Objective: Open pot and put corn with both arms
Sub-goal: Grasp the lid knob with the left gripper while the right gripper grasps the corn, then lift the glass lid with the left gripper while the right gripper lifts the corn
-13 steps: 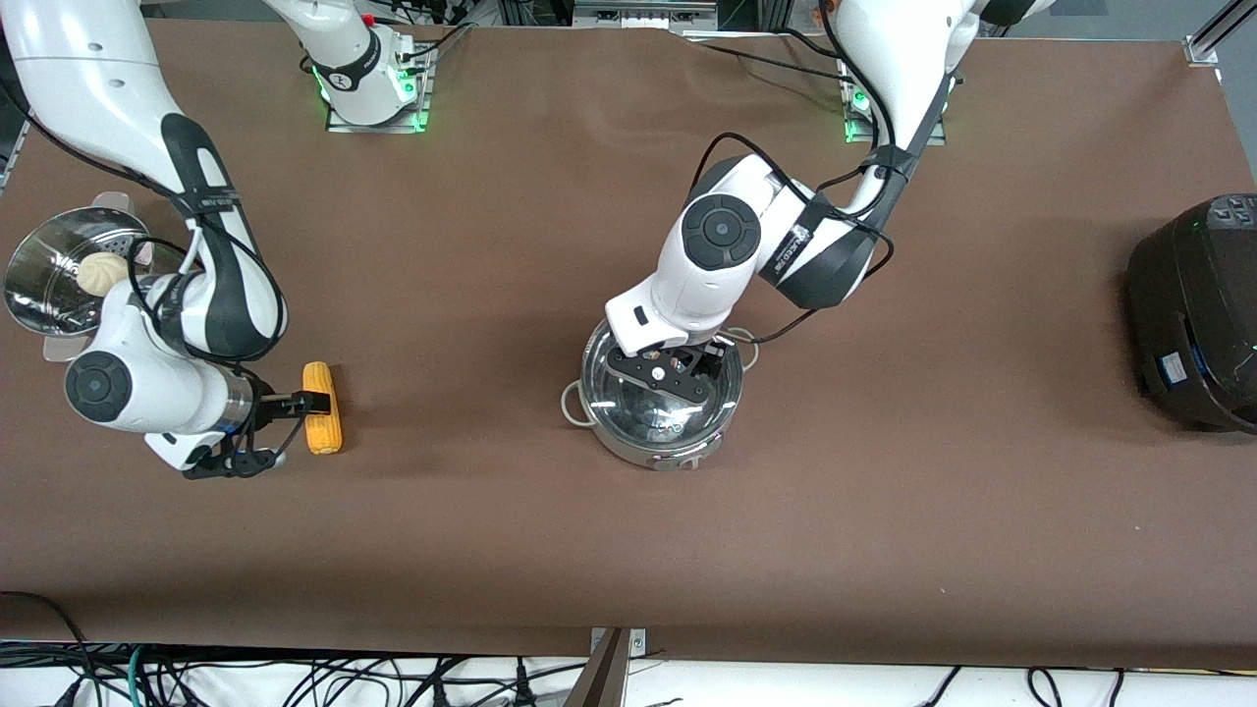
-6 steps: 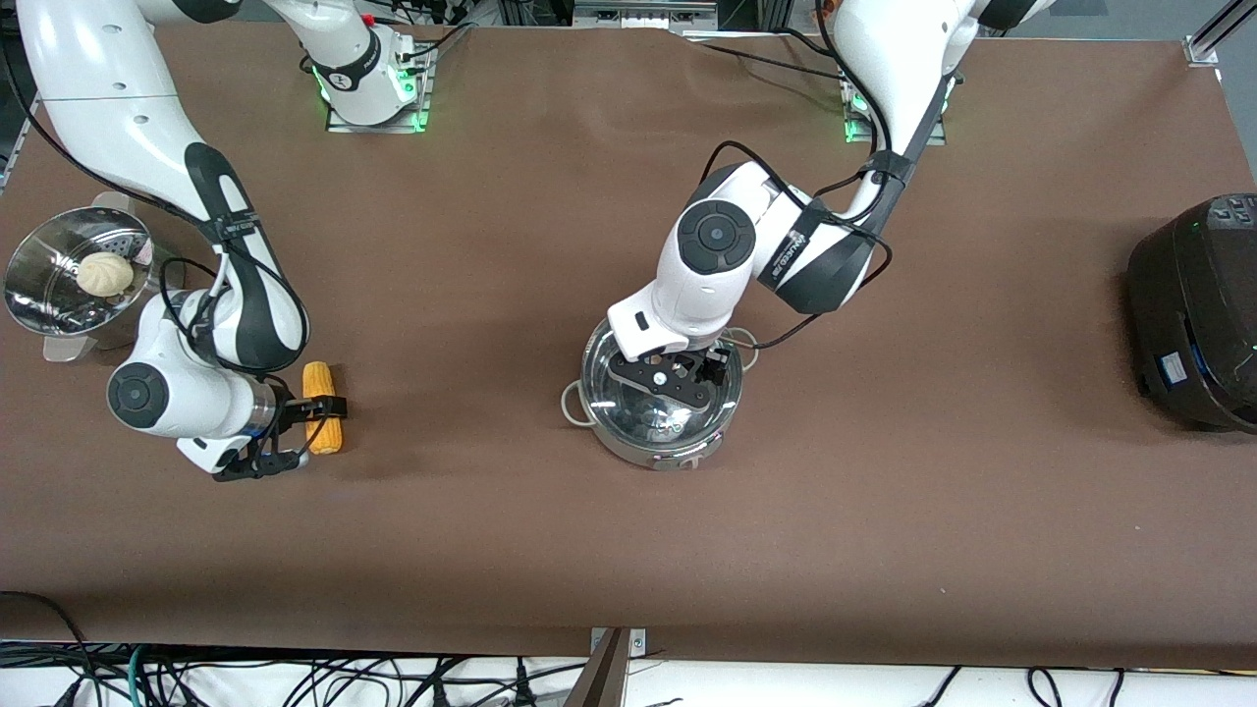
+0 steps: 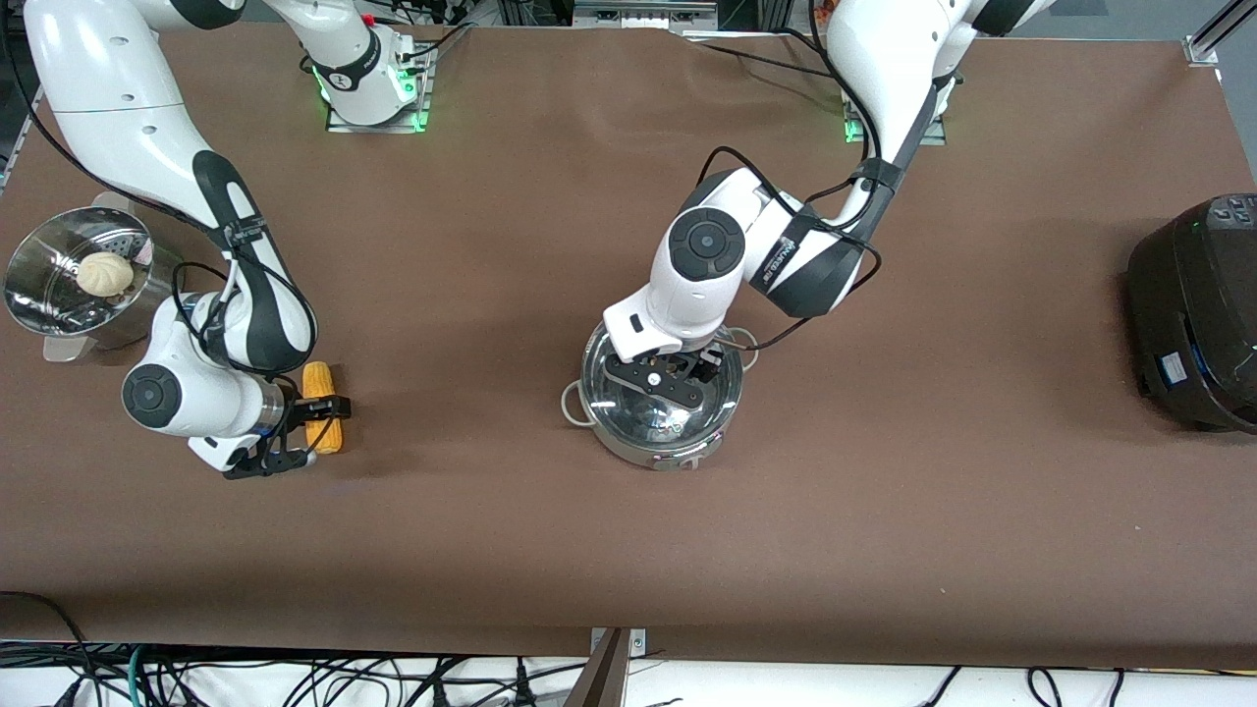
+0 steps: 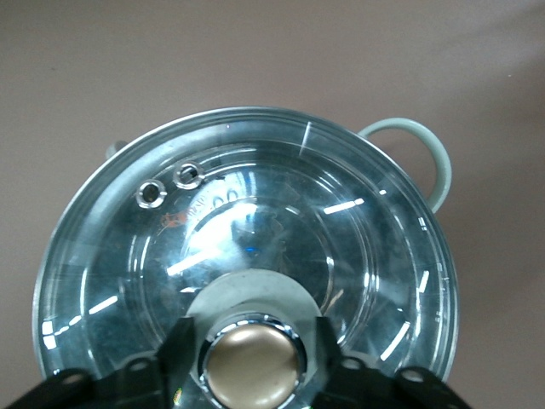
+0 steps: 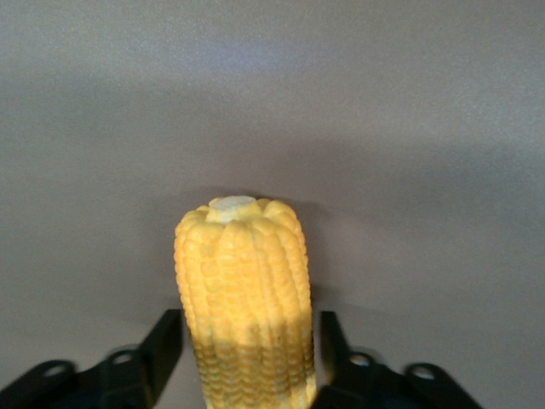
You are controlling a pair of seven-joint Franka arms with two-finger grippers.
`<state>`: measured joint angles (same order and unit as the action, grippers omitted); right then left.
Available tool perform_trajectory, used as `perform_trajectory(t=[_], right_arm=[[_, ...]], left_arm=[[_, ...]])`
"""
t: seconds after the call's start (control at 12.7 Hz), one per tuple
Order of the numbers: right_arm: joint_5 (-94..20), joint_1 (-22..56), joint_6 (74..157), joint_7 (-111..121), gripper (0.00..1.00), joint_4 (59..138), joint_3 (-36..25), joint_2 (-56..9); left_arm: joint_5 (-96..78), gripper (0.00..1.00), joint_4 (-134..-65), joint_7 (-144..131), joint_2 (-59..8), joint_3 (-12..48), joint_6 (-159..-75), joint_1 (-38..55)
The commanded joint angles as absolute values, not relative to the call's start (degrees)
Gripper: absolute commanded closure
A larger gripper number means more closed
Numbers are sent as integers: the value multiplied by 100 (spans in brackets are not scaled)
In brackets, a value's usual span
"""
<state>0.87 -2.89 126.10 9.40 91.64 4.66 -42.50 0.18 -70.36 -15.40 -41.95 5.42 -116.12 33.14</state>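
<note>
The steel pot (image 3: 656,450) stands mid-table with its glass lid (image 3: 638,412) on. My left gripper (image 3: 670,377) is low over the lid. In the left wrist view its fingers (image 4: 182,341) flank the copper knob (image 4: 252,368) closely, open, and the lid (image 4: 358,221) rests on the rim. The corn (image 3: 316,377) lies on the table toward the right arm's end. My right gripper (image 3: 314,432) is down at it. In the right wrist view the corn (image 5: 243,281) lies between the open fingers (image 5: 163,345), with a small gap each side.
A perforated steamer pot (image 3: 39,295) with a white bun (image 3: 104,273) stands at the right arm's end of the table. A black rice cooker (image 3: 1193,314) stands at the left arm's end.
My right gripper has come down so its fingers now straddle the corn. My left wrist has shifted slightly over the lid. Pot, lid and corn have not moved.
</note>
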Motion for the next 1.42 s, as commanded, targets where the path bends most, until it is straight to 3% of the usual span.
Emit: perform_trajectory(t=[0.0, 0.47, 0.71, 1.02, 1.34], right_arm=[[-18, -334, 12577, 1090, 90, 9220, 501, -4184], [-44, -290, 12271, 1055, 90, 9106, 518, -3991], [-44, -316, 11761, 1063, 89, 8807, 536, -3903], [-35, -334, 11348, 1046, 89, 8763, 501, -3253], [-210, -238, 10821, 617, 88, 8527, 754, -2804]], left_arm=[[141, 72, -6996, -1547, -4149, 519, -11567, 3366], [44, 89, -6873, -1573, -3947, 545, -10733, 3357], [44, 89, -6873, -1565, -3570, 527, -10154, 3226], [105, 89, -6873, -1564, -3033, 483, -9520, 2963], [131, 89, -6891, -1277, -2734, 501, -9440, 2426]])
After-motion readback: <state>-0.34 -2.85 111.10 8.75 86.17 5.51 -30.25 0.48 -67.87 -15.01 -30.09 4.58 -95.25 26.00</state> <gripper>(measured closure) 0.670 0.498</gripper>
